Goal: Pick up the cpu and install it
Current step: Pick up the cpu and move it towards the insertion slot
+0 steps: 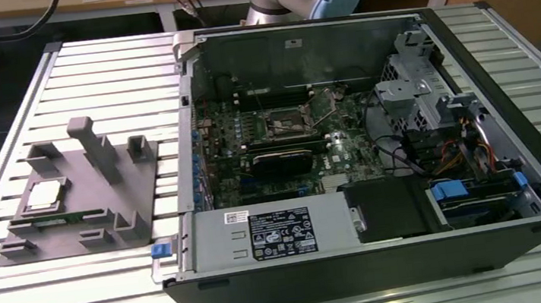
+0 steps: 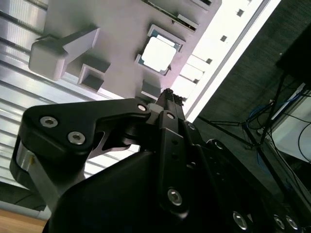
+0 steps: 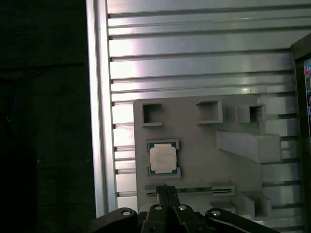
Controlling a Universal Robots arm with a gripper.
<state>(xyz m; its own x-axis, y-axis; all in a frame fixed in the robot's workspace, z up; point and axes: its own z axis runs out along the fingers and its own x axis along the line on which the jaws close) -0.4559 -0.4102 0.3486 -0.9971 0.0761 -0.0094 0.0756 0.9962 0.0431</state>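
The cpu [image 1: 43,194] is a small square chip with a silvery top. It lies flat in a recess of the grey holder block [image 1: 103,205] on the slatted table, at the exterior view's left. Both wrist views look down on the cpu [image 2: 158,53] [image 3: 163,158] from well above. My gripper [image 3: 166,188] [image 2: 167,92] hangs high over the holder's edge with its black fingers closed together and nothing between them. The open motherboard socket [image 1: 283,123] sits inside the computer case [image 1: 385,261].
A long green memory stick [image 3: 189,190] lies in a slot of the holder beside the cpu. Upright grey posts [image 1: 97,152] rise from the holder. The open case holds a black heatsink [image 1: 277,164], cables and drive cages [image 1: 422,92]. The table edge [image 3: 97,121] runs close to the holder.
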